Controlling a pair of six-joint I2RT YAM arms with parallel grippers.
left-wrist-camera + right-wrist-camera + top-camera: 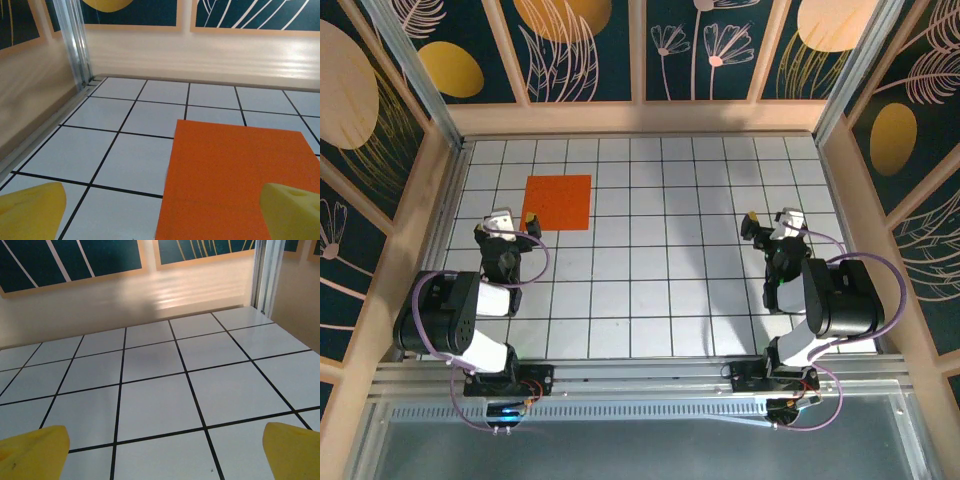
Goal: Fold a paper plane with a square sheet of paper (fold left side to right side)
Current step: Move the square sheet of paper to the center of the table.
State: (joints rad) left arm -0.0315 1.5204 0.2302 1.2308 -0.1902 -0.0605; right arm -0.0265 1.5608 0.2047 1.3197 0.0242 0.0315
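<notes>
Square sheet of paper (558,202) flat and unfolded on tabletop (660,300), just ahead of left hand (507,222), slightly to its right, edges squared to the grid; left hand spread wide, empty, nearer; right hand (778,222) well apart from left hand, equally wide, empty

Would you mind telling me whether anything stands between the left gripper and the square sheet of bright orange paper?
Nothing visible does. The bright orange square sheet of paper lies flat on the white tiled table, directly ahead of the open left gripper.
</notes>
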